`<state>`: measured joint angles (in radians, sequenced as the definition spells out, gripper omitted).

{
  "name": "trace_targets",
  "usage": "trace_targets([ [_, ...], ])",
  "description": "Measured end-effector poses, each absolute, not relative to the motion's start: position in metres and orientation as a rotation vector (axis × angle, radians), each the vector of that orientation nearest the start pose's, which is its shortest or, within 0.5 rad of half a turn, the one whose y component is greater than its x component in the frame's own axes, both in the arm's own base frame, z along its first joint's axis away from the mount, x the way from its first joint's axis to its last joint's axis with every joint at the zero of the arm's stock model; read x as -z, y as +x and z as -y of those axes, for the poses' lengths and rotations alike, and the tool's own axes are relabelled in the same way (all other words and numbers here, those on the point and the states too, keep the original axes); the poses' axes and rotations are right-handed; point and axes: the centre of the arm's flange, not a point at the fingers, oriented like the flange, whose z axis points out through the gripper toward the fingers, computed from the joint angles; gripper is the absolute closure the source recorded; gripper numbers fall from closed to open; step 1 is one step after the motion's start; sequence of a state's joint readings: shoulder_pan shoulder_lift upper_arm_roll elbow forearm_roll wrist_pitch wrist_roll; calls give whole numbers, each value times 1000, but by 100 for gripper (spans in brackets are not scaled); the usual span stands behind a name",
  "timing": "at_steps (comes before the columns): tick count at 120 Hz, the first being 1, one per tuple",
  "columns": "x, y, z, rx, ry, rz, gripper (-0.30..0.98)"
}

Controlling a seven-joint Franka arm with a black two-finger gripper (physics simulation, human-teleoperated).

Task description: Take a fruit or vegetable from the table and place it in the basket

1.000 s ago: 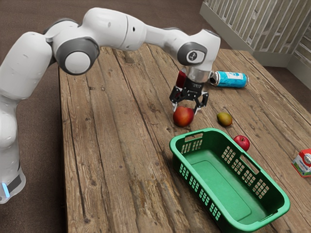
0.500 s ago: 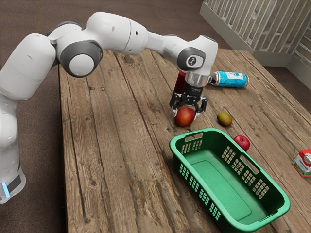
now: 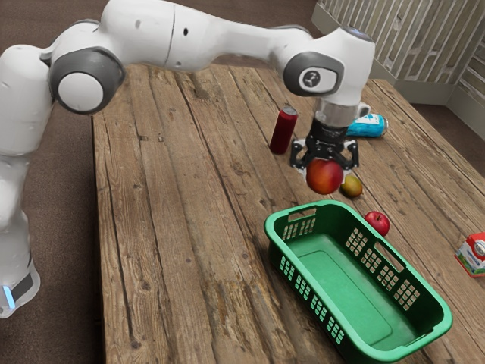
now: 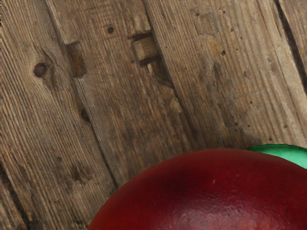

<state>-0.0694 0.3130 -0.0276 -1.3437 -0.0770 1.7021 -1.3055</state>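
The fruit (image 3: 325, 179) is large, smooth and rounded, deep red shading to orange in the exterior view; the wrist view gives it a darker, glossy skin (with a few pale specks). The pincer (image 3: 324, 171) has closed on it, its fingers parted by the fruit's width and pressing from two sides. Compared with half a second ago, when the fruit sat on the table (image 3: 174, 227), it is now raised and has travelled toward the exterior view's 3 o'clock. The dark red can (image 3: 283, 131), then partly hidden by the pincer, now stands in plain sight at the fruit's 10 to 11 o'clock. The green basket (image 3: 333, 284) has not moved; in the exterior view the fruit hangs outside it, just past its far rim, between its 11 and 12 o'clock.
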Motion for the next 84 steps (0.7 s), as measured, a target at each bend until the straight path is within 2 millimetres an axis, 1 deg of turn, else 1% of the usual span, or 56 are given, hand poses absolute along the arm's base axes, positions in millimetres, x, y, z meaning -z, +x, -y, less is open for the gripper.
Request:
trace_targets([
  [7, -566, 643, 100, 4, -2674, 1798, 55],
  [13, -564, 638, 121, 11, -2679, 1766, 53],
  [28, -539, 642, 163, 6, -2677, 1729, 50],
  [38, -519, 655, 183, 17, -2682, 1736, 49],
  [46, -513, 664, 190, 41, -2687, 1761, 47],
  [54, -512, 669, 192, 62, -2688, 1793, 29],
  [65, -515, 672, 190, 94, -2685, 1836, 12],
  [71, -516, 674, 189, 107, -2684, 1855, 9],
  [84, -517, 676, 188, 125, -2678, 1888, 6],
])
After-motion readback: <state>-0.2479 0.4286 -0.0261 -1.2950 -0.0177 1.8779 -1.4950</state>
